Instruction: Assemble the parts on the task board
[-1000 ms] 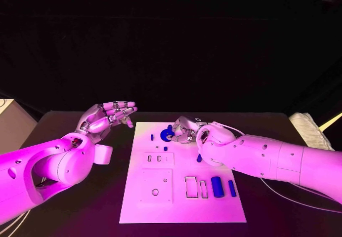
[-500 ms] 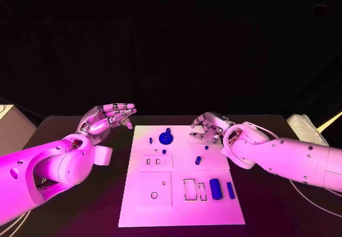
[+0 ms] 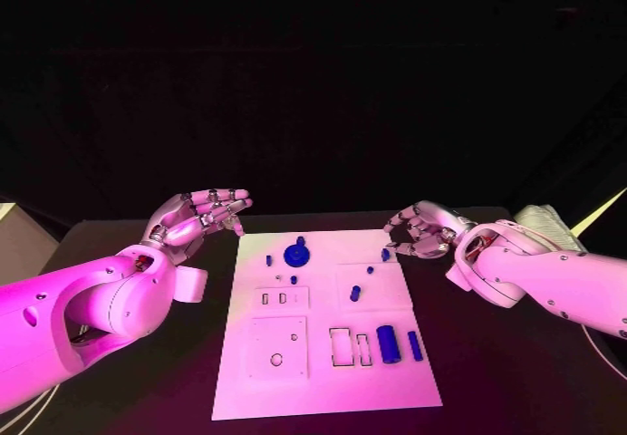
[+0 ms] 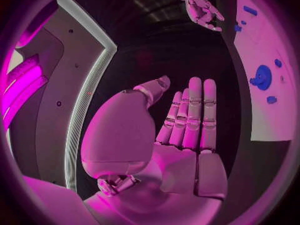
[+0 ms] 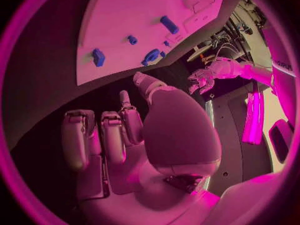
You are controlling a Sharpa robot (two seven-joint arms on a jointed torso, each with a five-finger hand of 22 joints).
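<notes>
The white task board lies in the middle of the black table. A round blue part sits near its far edge, with small blue parts scattered around it. A blue cylinder and a thin blue bar lie at the board's right side. My right hand hovers off the board's far right corner, fingers loosely curled, holding nothing. Another small blue part lies on the board close to it. My left hand hangs beyond the far left corner, fingers partly bent, with nothing in it.
A pale ribbed pad lies at the table's right edge. A light box stands off the table's left side. The board carries rectangular recesses and a square plate with a hole.
My right hand has drawn back to the right, from the round blue part to off the board's far right corner. The round part stays on the board. My left hand has not moved.
</notes>
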